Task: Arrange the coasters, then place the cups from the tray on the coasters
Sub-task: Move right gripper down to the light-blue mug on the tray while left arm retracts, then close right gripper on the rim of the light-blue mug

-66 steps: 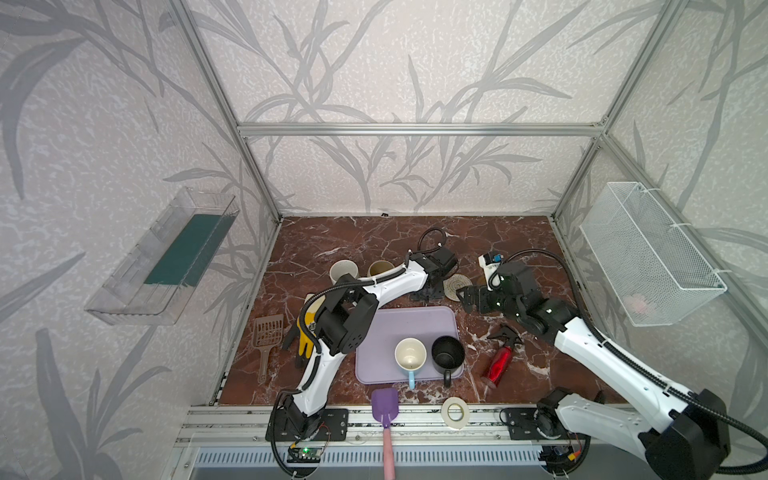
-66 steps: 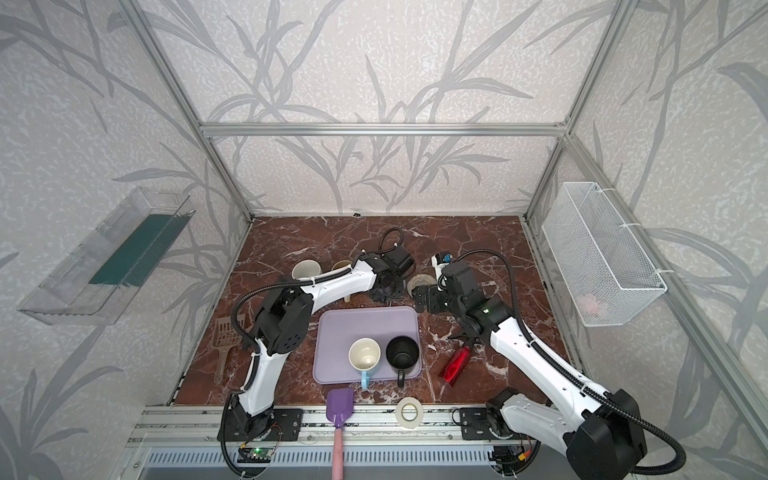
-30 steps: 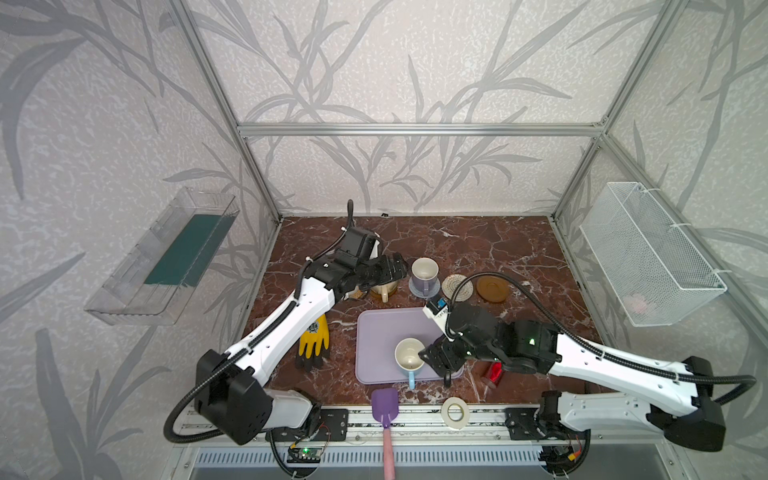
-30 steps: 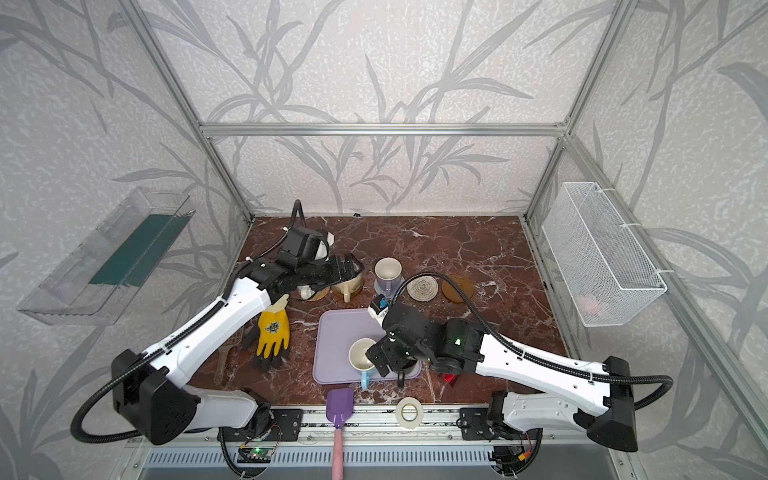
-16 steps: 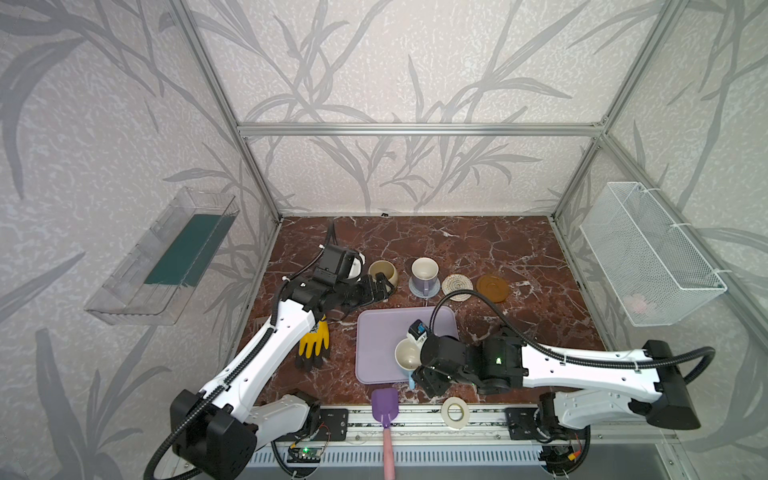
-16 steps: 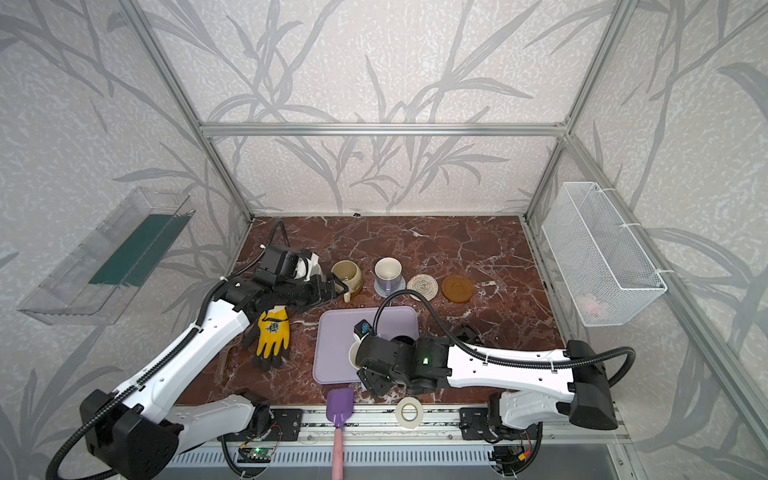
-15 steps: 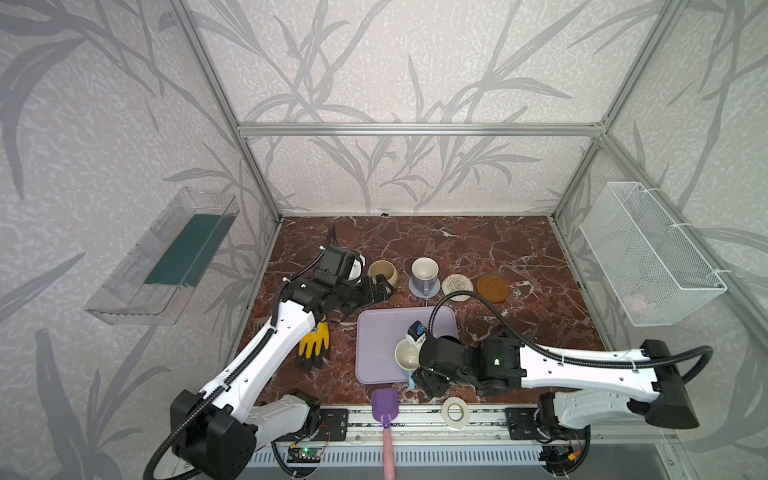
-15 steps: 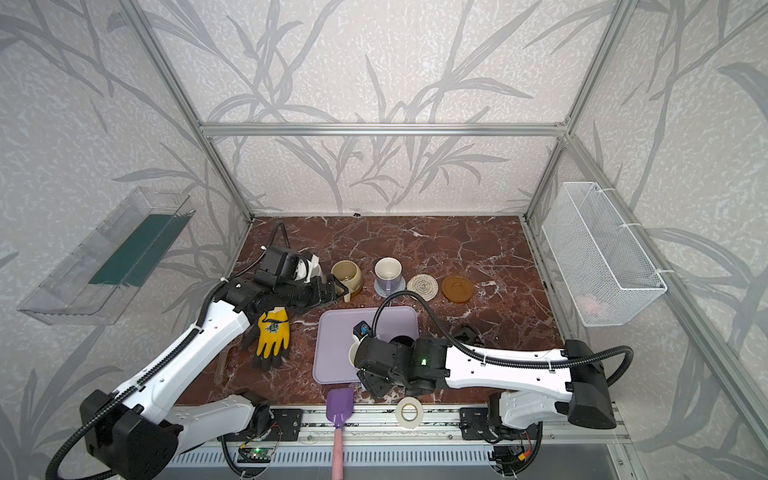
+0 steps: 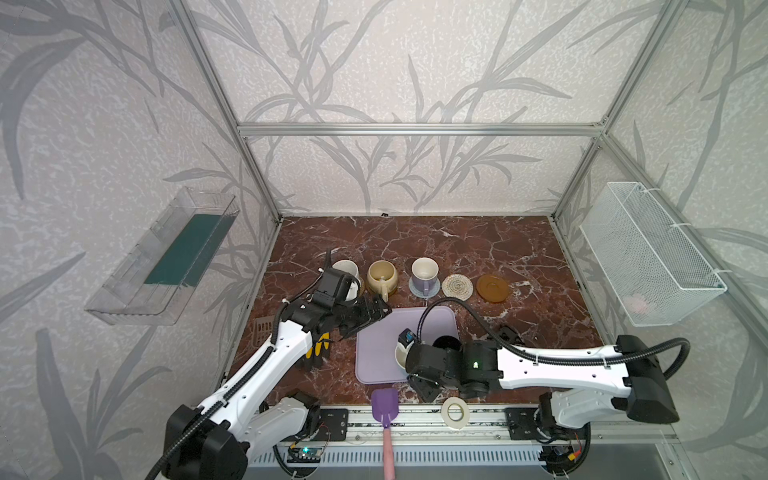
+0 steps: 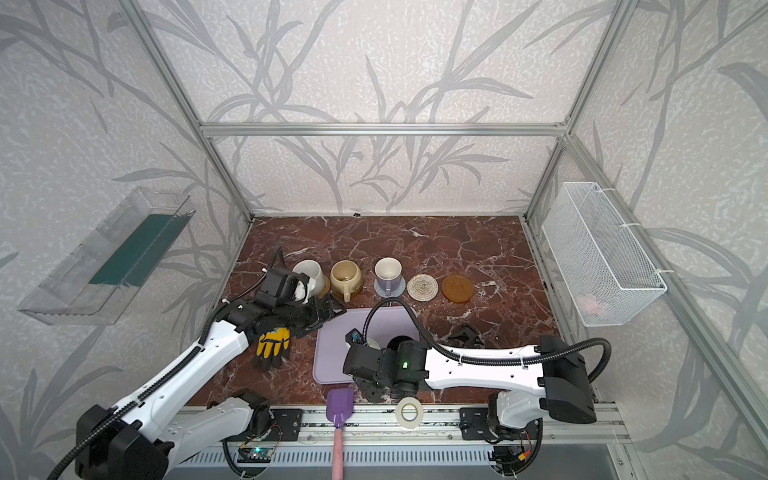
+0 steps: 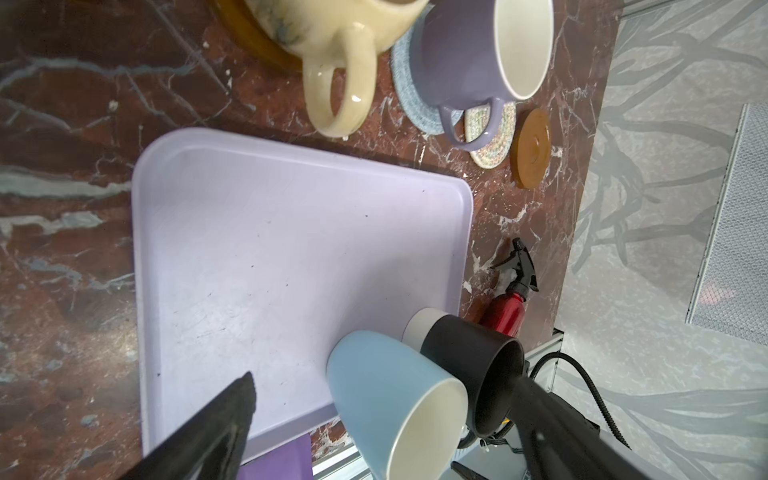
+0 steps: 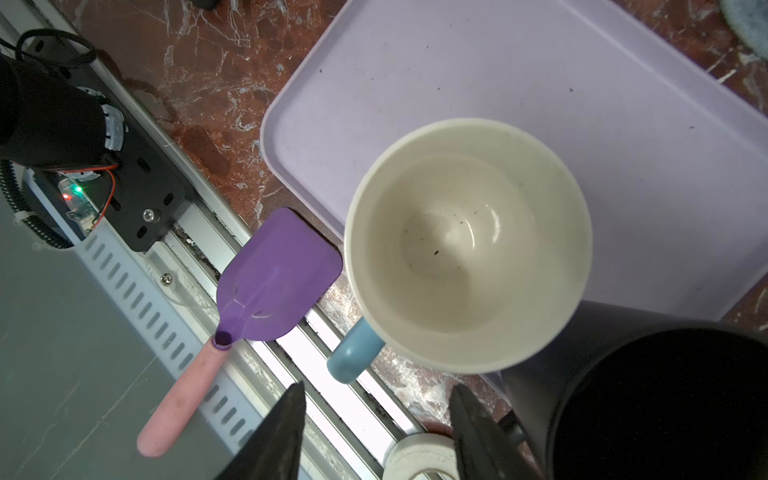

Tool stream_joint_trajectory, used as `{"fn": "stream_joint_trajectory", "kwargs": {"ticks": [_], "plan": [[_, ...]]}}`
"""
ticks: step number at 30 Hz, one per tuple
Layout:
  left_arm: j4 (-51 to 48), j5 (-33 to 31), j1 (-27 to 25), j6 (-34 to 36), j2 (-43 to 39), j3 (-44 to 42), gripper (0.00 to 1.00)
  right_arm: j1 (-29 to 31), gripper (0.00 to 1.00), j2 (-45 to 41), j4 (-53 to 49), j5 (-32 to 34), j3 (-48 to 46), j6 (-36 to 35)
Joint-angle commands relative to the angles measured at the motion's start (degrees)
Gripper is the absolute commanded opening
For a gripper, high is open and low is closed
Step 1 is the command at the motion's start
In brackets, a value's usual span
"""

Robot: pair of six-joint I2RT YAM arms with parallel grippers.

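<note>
Right gripper (image 12: 376,386) (jaws apart) hovers near handle of light blue cup (image 12: 465,245).

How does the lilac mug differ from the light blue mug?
The lilac mug stands on the grey-blue coaster; the light blue mug stands on the tray. The right pincer hovers by the light blue mug's handle, not the lilac mug's. Both are upright, pale inside.

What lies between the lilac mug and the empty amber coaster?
The beige rope coaster, cupless, between the lilac mug and empty amber coaster; both top views show it.
</note>
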Motion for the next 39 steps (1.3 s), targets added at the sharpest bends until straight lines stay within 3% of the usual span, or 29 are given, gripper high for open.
{"fn": "stream_joint_trajectory", "kwargs": {"ticks": [1,8,25,29,39], "plan": [[1.9,-1.5,0.2,-2.5,-2.2,-0.6,0.98,0.4,0.53,1.6,1.0,-0.3,1.9,0.2],[0.2,-2.7,0.1,-1.9,-2.5,-1.4,0.99,0.4,0.48,4.9,-0.4,4.2,2.8,3.6],[6.1,-2.1,0.2,-8.7,-4.5,-8.6,0.99,0.3,0.38,13.1,-1.4,11.3,7.0,6.3],[12.3,0.3,0.2,-13.3,-5.4,-12.6,0.99,-0.2,0.37,14.6,-0.7,10.8,7.8,5.8],[10.5,-0.7,0.4,-10.9,-5.2,-12.4,0.99,-1.1,0.25,16.9,0.6,9.8,8.0,5.5]]}}
